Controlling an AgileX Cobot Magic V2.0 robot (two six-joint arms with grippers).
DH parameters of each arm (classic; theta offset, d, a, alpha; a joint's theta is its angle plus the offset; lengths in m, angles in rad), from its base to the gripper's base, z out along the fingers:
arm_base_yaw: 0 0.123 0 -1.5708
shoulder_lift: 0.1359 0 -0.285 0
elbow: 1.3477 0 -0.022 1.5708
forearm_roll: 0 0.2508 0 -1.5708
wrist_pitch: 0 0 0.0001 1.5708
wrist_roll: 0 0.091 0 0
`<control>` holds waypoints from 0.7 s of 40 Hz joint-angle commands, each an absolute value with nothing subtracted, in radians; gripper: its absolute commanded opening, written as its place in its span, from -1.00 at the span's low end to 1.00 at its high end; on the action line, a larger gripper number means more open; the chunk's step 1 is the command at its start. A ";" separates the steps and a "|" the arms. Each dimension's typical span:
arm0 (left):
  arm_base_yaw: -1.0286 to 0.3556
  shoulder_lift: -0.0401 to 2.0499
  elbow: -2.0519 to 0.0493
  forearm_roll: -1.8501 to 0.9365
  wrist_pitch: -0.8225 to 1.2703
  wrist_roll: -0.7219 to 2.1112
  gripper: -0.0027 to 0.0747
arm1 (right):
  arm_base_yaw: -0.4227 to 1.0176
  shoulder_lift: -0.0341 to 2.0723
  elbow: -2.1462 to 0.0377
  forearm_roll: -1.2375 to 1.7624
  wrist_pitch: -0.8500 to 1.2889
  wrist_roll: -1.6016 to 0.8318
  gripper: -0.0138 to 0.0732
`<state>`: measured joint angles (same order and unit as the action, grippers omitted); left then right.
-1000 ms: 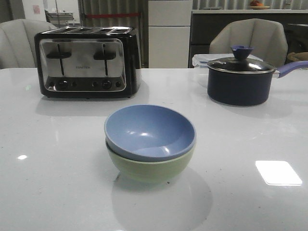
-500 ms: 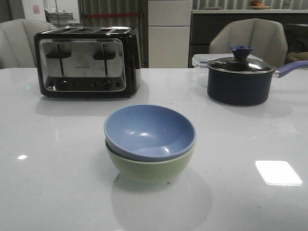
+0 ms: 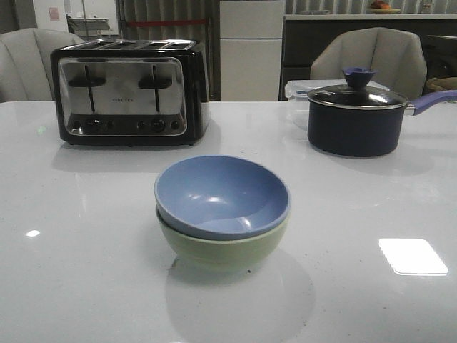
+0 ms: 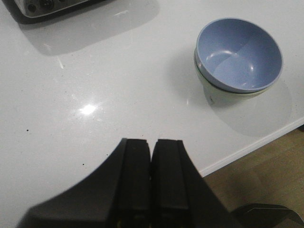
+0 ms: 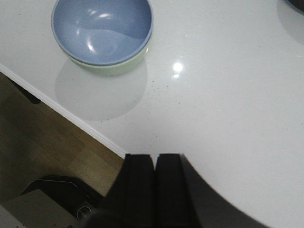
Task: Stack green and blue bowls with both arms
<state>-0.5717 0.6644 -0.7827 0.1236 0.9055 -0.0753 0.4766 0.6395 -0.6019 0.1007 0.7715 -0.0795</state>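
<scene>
White tabletop (image 3: 86, 250) carrying the stacked bowls.
Blue bowl (image 3: 222, 196) is nesting in the green bowl (image 3: 223, 249); both grippers' fingers (image 4: 135, 180) (image 5: 140, 183) are sitting pressed together, gripping nothing.

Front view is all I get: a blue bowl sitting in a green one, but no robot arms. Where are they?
Observer: Both are pulled back. The left gripper is away from the blue bowl, holding nothing.
Operator: Is it open?
Observer: No, its fingers are pressed together.
Operator: And the other?
Observer: The right gripper is shut and empty too, apart from the green bowl.
</scene>
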 commanded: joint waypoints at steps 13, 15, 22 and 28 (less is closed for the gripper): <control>-0.576 0.666 -0.807 0.123 0.832 -0.085 -0.69 | 0.473 0.636 -0.630 0.099 0.703 -0.079 -0.55; -0.576 0.655 -0.802 0.120 0.826 -0.085 -0.69 | 0.473 0.636 -0.630 0.099 0.703 -0.079 -0.55; -0.454 0.565 -0.731 0.123 0.724 -0.085 -0.69 | 0.473 0.636 -0.630 0.099 0.702 -0.079 -0.55; -0.301 0.409 -0.590 0.093 0.492 -0.085 -0.69 | 0.473 0.636 -0.630 0.099 0.702 -0.079 -0.55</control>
<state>-0.3630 0.4732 -0.6187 0.1105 0.6870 -0.0753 0.4766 0.6395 -0.6019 0.1007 0.7715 -0.0776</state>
